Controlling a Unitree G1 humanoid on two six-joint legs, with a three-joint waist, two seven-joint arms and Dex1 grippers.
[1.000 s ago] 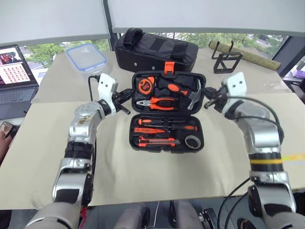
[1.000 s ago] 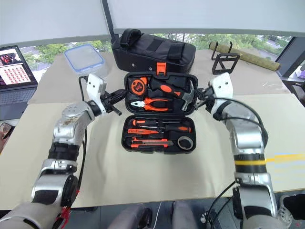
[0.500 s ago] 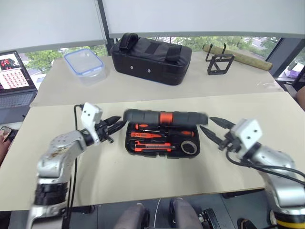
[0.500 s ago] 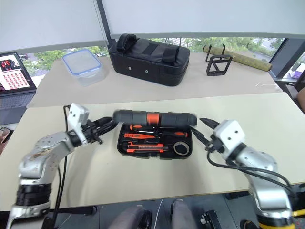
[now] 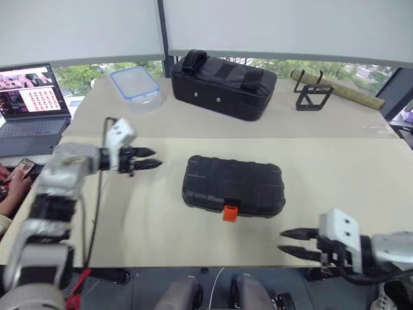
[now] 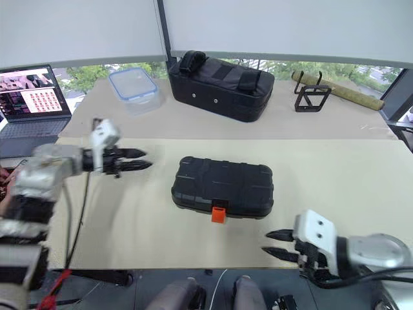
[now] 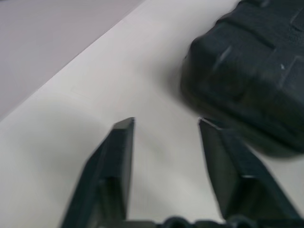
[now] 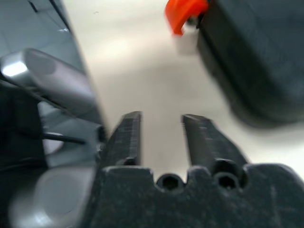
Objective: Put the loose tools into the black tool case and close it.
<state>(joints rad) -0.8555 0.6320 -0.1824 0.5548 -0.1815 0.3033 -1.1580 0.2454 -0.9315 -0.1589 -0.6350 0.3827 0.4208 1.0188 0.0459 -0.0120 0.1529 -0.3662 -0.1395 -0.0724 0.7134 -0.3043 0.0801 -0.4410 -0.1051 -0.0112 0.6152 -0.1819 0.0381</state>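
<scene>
Between the two grippers, the flat black hard-plastic tool case (image 5: 233,186) with rounded corners and a ribbed, textured shell lies shut on the smooth beige table (image 5: 361,174), its small orange latch (image 5: 230,212) on the near edge. A second ago the case stood open, tools showing in moulded slots, both grippers at the lid's sides; half a second ago the lid was halfway down. Now the left gripper (image 5: 150,159) hangs apart from the case's left end, its black tapered fingers (image 7: 118,156) parted by a moderate gap, holding and touching nothing. The right gripper (image 6: 279,244) has drawn back to the near table edge, below and right of the latch, fingers (image 8: 128,140) narrowly apart and empty. Beyond the case sits a padded black fabric bag (image 5: 222,85)
</scene>
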